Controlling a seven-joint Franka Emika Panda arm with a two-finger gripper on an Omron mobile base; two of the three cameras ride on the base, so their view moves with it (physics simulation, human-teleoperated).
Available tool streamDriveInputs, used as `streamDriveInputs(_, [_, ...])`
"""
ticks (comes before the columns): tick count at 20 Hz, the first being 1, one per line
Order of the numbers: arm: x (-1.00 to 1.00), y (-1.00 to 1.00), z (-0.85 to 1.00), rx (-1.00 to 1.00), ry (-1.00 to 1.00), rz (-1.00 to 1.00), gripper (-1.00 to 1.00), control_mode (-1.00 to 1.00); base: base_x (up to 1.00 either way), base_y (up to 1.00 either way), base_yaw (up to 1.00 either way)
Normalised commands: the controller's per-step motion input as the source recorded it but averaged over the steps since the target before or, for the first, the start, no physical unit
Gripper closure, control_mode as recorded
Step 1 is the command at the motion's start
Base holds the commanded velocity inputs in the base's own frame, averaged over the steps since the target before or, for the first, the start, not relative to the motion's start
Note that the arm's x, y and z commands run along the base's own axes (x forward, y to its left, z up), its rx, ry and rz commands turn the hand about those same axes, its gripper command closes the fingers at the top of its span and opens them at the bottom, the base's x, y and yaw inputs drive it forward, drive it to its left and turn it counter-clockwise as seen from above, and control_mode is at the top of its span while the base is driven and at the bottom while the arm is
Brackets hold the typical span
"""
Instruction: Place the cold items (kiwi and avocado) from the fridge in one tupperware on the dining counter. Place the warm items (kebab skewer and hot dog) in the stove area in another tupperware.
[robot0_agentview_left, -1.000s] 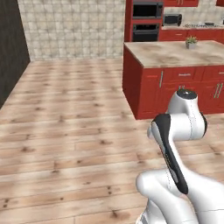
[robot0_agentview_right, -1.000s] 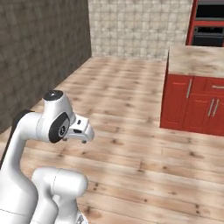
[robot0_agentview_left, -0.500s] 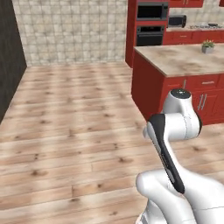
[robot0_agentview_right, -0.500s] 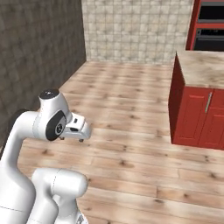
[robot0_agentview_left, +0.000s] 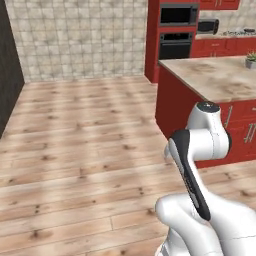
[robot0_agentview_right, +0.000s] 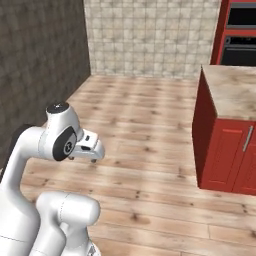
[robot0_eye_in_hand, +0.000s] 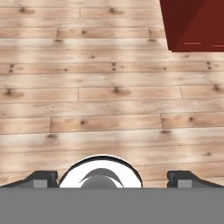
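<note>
Below my tool (robot0_eye_in_hand: 112, 178) I see pale wooden plank floor (robot0_eye_in_hand: 96, 96); ahead to its right stands the red-cabinet counter (robot0_agentview_left: 215, 80) with its beige stone top. The tool's jaws stand wide, holding nothing. No task food visible to me.

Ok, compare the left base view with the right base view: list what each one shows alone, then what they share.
Left base view alone: a black microwave on the far counter and a small green potted plant at the island's edge. Right base view alone: the open, empty claw. Shared: a dark grey stone side wall, the red-cabinet island with beige stone top, black built-in wall ovens, beige tiled back wall and pale wooden plank floor.
</note>
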Motion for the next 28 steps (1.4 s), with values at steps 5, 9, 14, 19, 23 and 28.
streamDriveInputs(5, [0.00, 0.00, 0.00, 0.00, 0.00, 0.00, -1.00, 1.00, 1.00, 0.38, 0.00])
streamDriveInputs(9, [0.00, 0.00, 0.00, 0.00, 0.00, 0.00, -1.00, 1.00, 1.00, 0.77, 0.00])
streamDriveInputs(14, [0.00, 0.00, 0.00, 0.00, 0.00, 0.00, -1.00, 1.00, 1.00, 0.77, 0.00])
streamDriveInputs(19, [0.00, 0.00, 0.00, 0.00, 0.00, 0.00, -1.00, 1.00, 1.00, 0.71, -0.11])
streamDriveInputs(23, [0.00, 0.00, 0.00, 0.00, 0.00, 0.00, -1.00, 1.00, 1.00, 0.89, -0.17])
streamDriveInputs(28, [0.00, 0.00, 0.00, 0.00, 0.00, 0.00, -1.00, 1.00, 1.00, 0.52, -0.26])
